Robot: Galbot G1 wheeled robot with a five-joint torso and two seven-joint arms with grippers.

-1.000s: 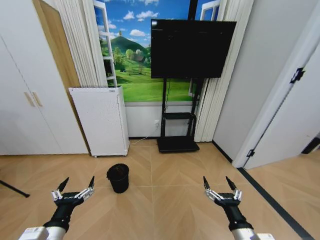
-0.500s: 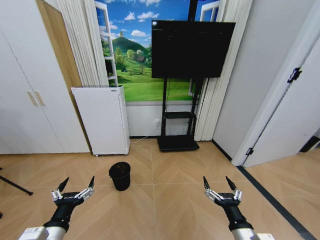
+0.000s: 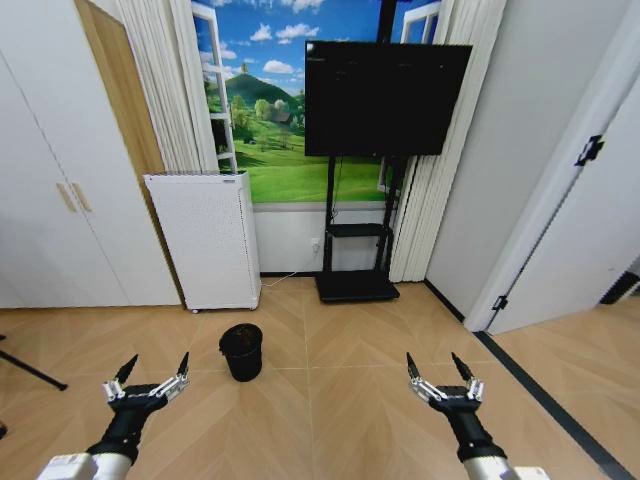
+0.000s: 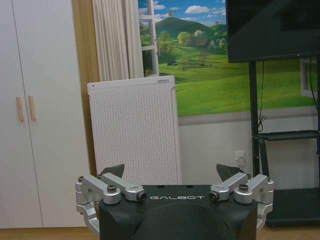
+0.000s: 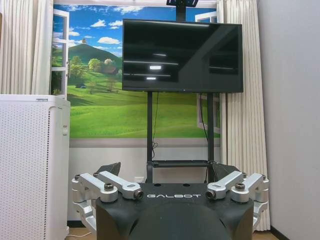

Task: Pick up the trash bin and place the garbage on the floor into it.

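- The trash bin point(image 3: 241, 351), small, round and black with a black bag liner, stands upright on the wooden herringbone floor point(image 3: 340, 400), ahead of the robot and a little to its left
- It sits in front of the white perforated air purifier point(image 3: 205, 240), near it but not touching, and left of the black TV stand base point(image 3: 355, 288)
- The left gripper point(image 3: 151, 371) hangs low above the floor on the robot's left, nearer the robot than the bin and apart from it; its fingers are spread wide with nothing between them
- The right gripper point(image 3: 440, 369) hangs at the same height on the robot's right, well apart from the bin, fingers also spread wide and holding nothing
- In the left wrist view the left gripper point(image 4: 170, 172) faces the air purifier point(image 4: 135, 130), with white cupboard doors point(image 4: 35, 110) and a curtain beside it
- In the right wrist view the right gripper point(image 5: 165, 170) faces the dark television point(image 5: 182, 56) on its stand, in front of a green landscape mural point(image 5: 100, 100)
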